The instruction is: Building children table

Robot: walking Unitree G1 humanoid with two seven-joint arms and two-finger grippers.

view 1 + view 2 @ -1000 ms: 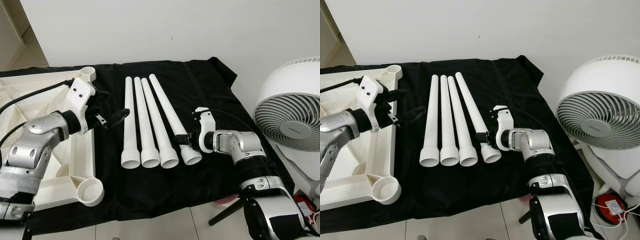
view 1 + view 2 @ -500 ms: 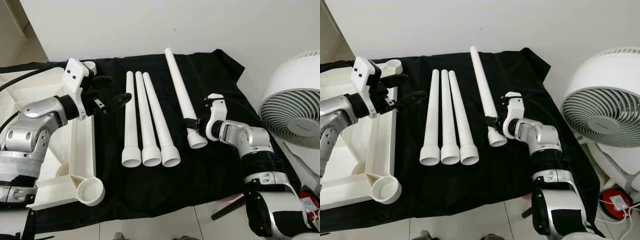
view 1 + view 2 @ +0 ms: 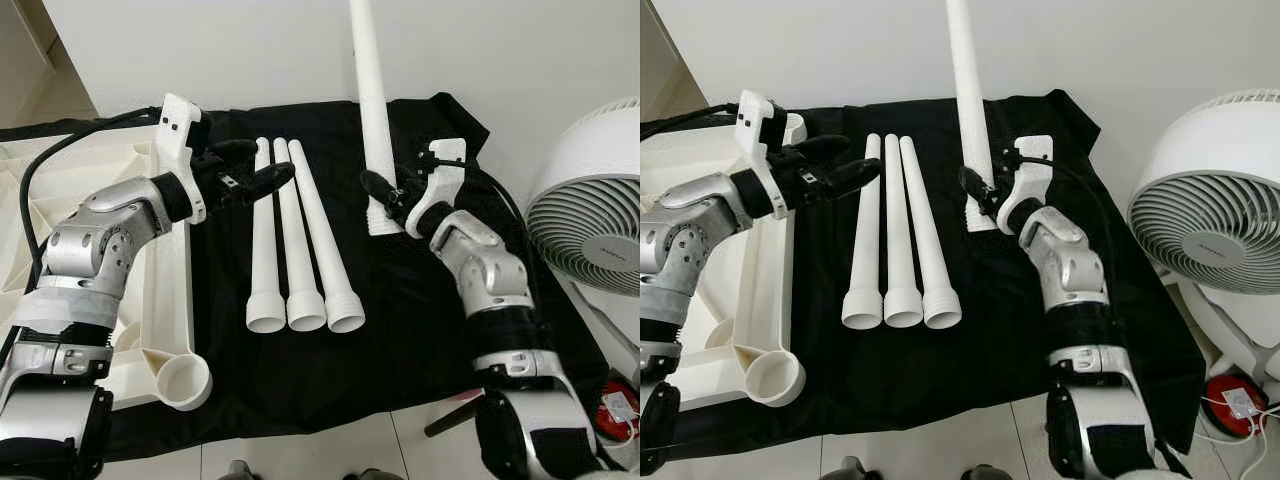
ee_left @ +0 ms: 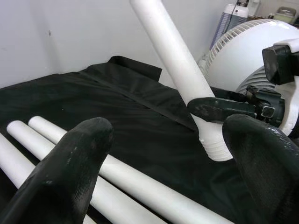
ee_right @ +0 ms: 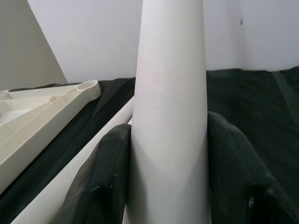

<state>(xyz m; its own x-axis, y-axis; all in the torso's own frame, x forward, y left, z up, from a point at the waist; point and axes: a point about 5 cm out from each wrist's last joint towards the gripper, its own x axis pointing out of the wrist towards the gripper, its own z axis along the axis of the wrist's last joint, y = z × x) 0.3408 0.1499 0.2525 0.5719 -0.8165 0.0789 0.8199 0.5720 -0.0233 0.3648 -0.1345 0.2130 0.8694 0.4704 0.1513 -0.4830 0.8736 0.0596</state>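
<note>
Black cloth (image 3: 400,320): right pincer (image 3: 385,195) clamped on smooth white tube (image 3: 368,90), upright; left pincer (image 3: 250,170) apart.

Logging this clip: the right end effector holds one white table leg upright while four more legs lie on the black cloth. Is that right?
Not quite: three legs lie on the black cloth, not four, as the left eye view shows. The right end effector does hold one white table leg upright.

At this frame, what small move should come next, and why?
Probably carry the leg leftward toward the tabletop's corner socket. The right gripper is clamped near its threaded end, holding it upright off the black cloth. The left gripper hovers open above the three remaining legs, free to help.
</note>
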